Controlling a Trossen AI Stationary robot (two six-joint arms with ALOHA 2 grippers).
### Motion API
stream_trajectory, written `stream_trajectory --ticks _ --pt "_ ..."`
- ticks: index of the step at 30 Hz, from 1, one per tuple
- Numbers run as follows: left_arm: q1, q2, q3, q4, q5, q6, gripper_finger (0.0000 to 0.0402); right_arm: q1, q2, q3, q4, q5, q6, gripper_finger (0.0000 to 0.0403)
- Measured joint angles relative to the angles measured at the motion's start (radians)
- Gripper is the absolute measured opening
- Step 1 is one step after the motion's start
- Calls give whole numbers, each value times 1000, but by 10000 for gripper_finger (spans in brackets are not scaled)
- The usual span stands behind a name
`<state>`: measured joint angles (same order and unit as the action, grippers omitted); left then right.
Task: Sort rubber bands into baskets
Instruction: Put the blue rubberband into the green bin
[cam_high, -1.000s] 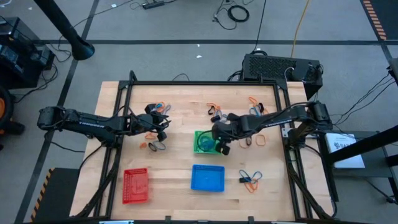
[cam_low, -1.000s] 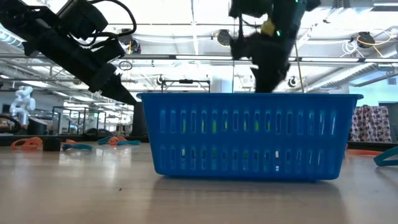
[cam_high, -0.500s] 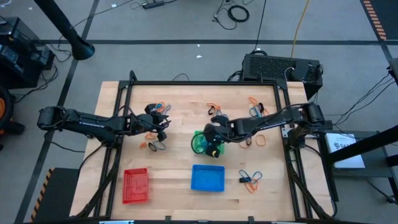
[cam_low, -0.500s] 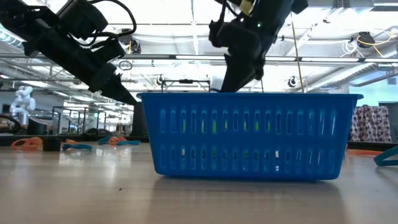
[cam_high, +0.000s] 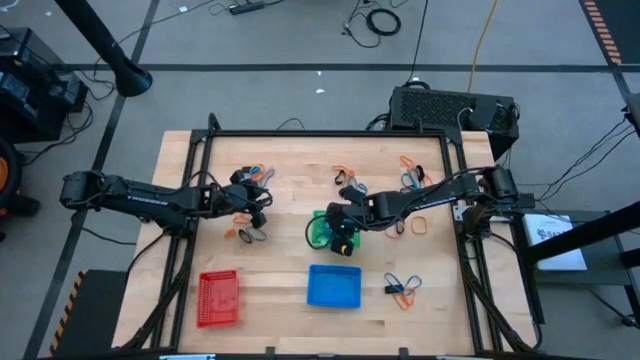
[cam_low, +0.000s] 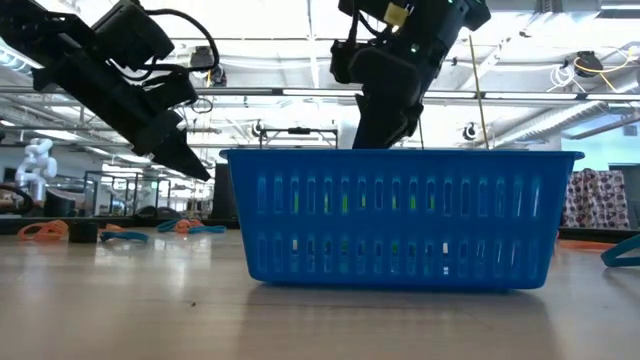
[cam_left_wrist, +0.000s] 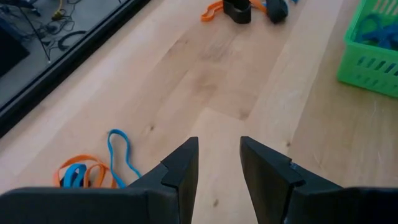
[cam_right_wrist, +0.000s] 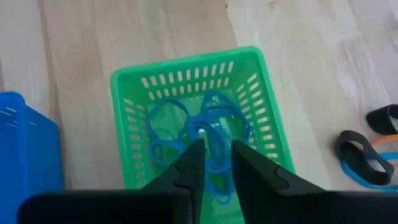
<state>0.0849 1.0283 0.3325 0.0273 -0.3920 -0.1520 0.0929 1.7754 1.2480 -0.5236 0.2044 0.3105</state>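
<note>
The right jaws (cam_right_wrist: 211, 163) stand slightly parted with nothing between them, directly above the green basket (cam_right_wrist: 129, 121), where a tangle of blue rubber bands (cam_right_wrist: 200, 134) lies. The left jaws (cam_left_wrist: 219, 163) stand parted and empty over bare wood, on the far side of the green basket from the right arm's base.

The table (cam_high: 290, 255) is pale wooden planking inside a black frame. Nearer the front edge than the green basket sit the blue basket (cam_high: 333, 286) and, farther off toward the left arm's side, the red basket (cam_high: 218, 297). Loose orange, blue and black bands lie scattered around the green basket. Around the table is grey floor with cables; behind it, a bright hall with ceiling pipes.
</note>
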Motion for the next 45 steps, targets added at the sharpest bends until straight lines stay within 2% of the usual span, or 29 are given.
stream_trajectory --ticks 5,10,12,17,20,25,28,32,35,38,45 --pt "0 0 0 -19 -25 -17 127 0 1 0 -7 4 -61 79" --pt "35 6 0 -1 -200 -101 127 0 1 0 -2 4 -73 73" --pt "80 12 2 29 -215 -98 127 -1 1 0 5 4 -70 73" --pt "241 47 57 24 -106 -85 127 -16 1 1 33 4 -72 73" --pt "339 86 100 -48 -68 -61 127 -21 1 9 34 3 -83 73" --pt "485 205 170 -124 64 -52 127 -20 -1 11 34 -1 -103 73" --pt "543 292 223 -167 97 -53 127 -20 -1 11 34 -1 -113 73" --pt "574 380 289 -235 115 -52 127 -17 -1 11 29 -1 -113 73" --pt "576 416 312 -239 170 -52 127 -16 -1 11 15 -1 -113 73" --pt "576 431 331 -259 211 -48 127 -16 -1 11 4 -1 -114 73" --pt "577 432 341 -309 208 -24 127 -13 -1 11 -20 -1 -90 73"
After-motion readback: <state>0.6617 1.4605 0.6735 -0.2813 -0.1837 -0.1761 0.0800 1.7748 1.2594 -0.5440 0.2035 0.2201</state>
